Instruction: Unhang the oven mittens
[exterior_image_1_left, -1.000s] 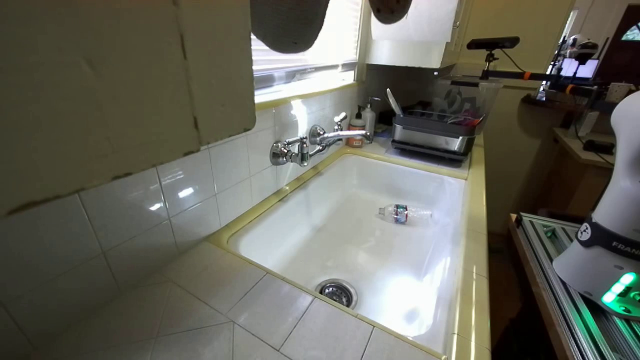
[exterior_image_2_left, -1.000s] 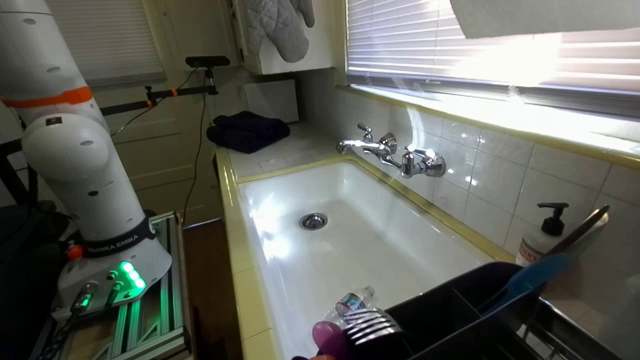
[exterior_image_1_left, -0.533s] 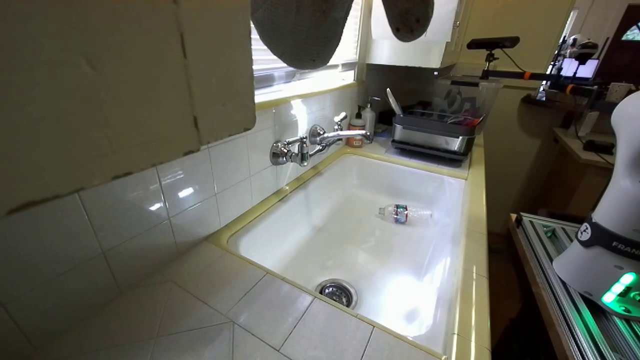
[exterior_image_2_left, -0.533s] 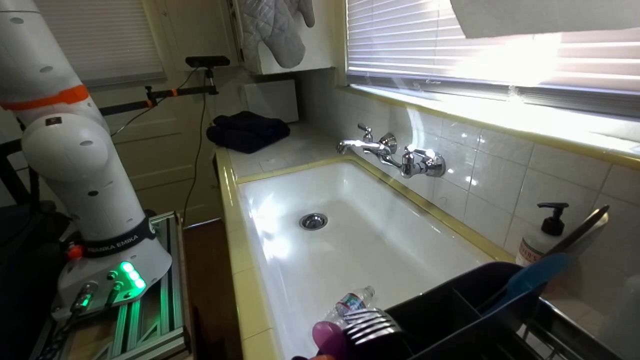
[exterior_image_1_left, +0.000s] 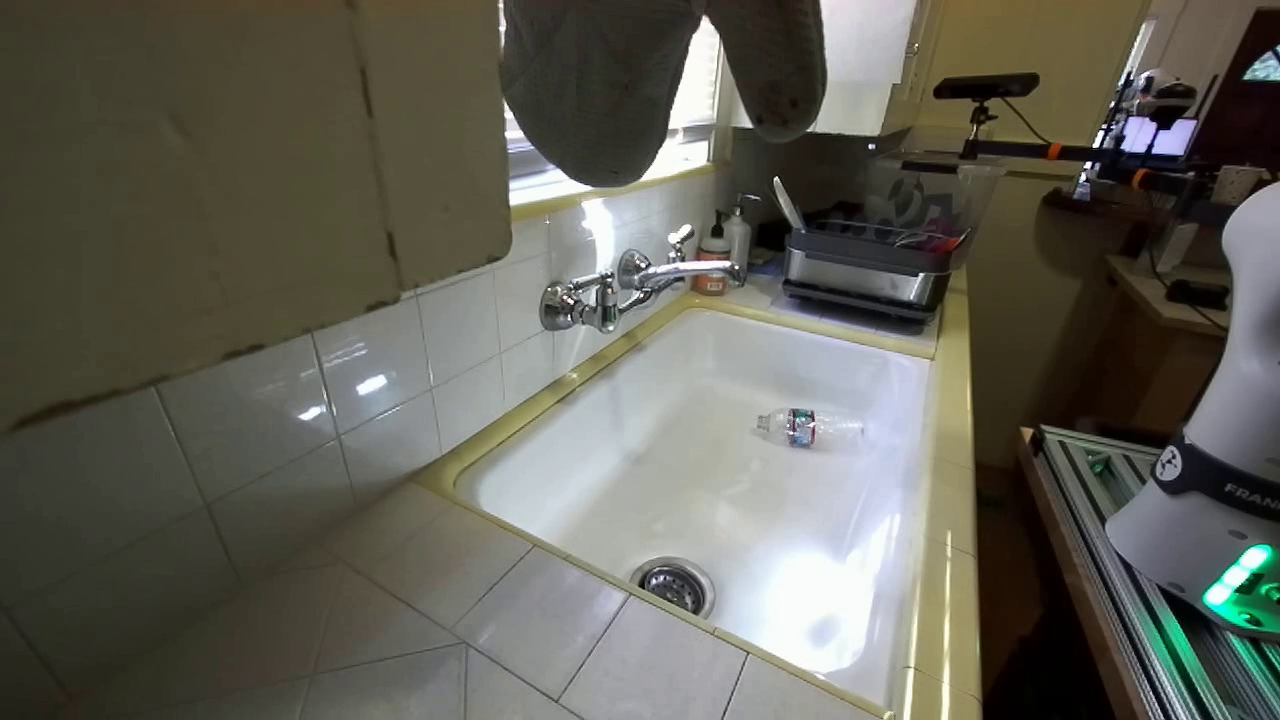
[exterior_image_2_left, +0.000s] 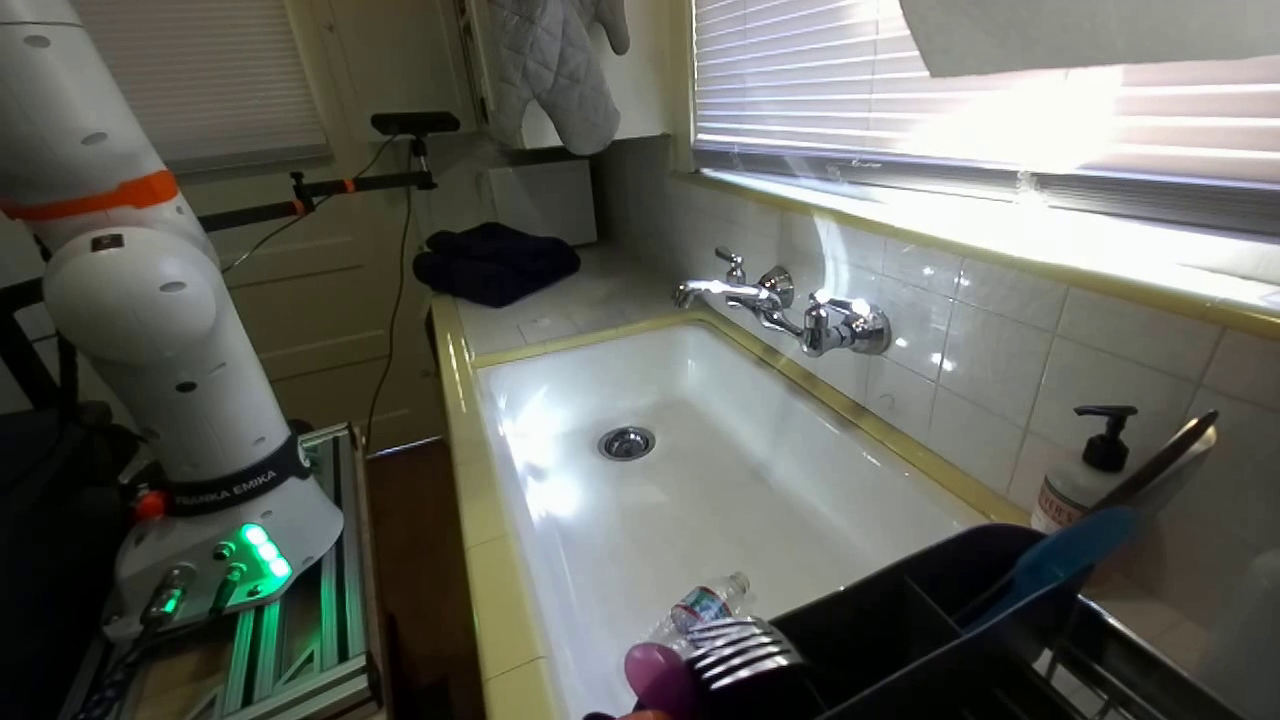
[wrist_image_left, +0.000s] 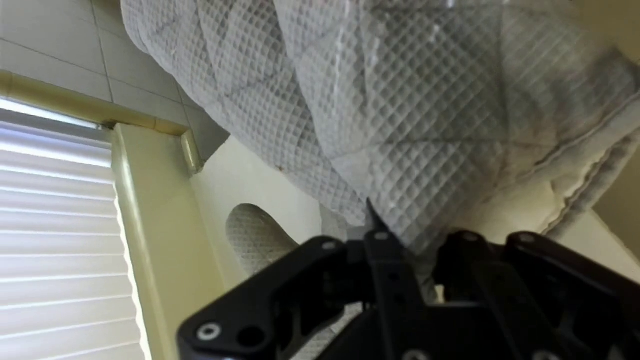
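The pincer (wrist_image_left: 416, 245) pinches a gathered fold of one oven mitten (wrist_image_left: 430, 95), presumably because bunched padding slips less, so its rounded end hangs down before the cabinet (exterior_image_2_left: 648, 90) above the counter (exterior_image_2_left: 625, 285), though whether it is fully unhung is out of sight.

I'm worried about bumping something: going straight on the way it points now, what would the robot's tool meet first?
Most likely the oven mitt that the tool pinches: in the wrist view, its quilted cloth fills the way directly ahead. Whatever lies behind the cloth is hidden.
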